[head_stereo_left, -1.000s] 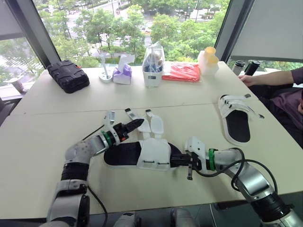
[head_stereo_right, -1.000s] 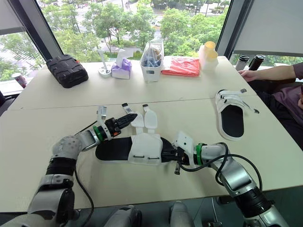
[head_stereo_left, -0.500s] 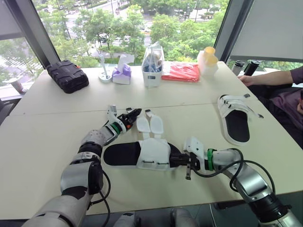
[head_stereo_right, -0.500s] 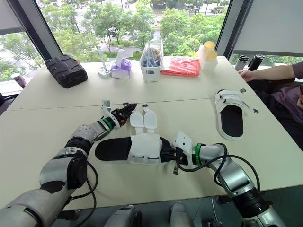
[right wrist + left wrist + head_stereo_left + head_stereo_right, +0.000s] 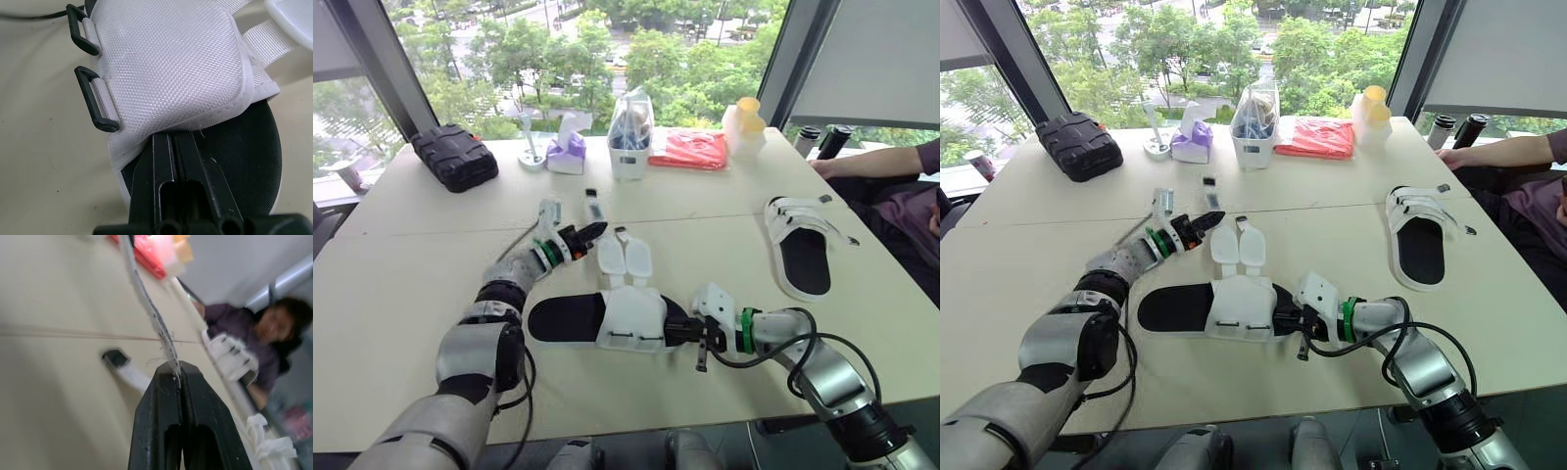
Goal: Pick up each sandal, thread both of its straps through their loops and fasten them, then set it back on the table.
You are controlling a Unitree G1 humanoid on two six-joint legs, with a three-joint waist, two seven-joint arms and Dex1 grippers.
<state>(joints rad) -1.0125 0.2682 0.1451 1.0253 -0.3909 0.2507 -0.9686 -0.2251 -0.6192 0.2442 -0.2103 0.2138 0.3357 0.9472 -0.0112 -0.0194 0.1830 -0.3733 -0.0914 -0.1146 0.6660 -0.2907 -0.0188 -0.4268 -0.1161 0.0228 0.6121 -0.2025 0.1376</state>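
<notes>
A wide beige table [image 5: 401,284] stood before tall windows [image 5: 509,59] facing trees. The near sandal [image 5: 607,318] lay flat at its front middle, a second sandal [image 5: 800,245] far right. The right gripper [image 5: 680,333] was tucked shut under the edge of the near sandal's upper; the left gripper [image 5: 590,232] pinched a raised strap [image 5: 592,206].

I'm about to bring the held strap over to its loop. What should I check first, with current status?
1. Left gripper shut on the strap: ok.
2. Right gripper tucked shut under the edge of the white flap of the sandal: ok.
3. Both black loops empty: ok.
4. Strap end near its loop: not ok; it is raised on the sandal's far side, loops on the near side.
5. Second strap lying flat, apart from the held one: ok.
6. Held strap free of twist: cannot tell.
</notes>
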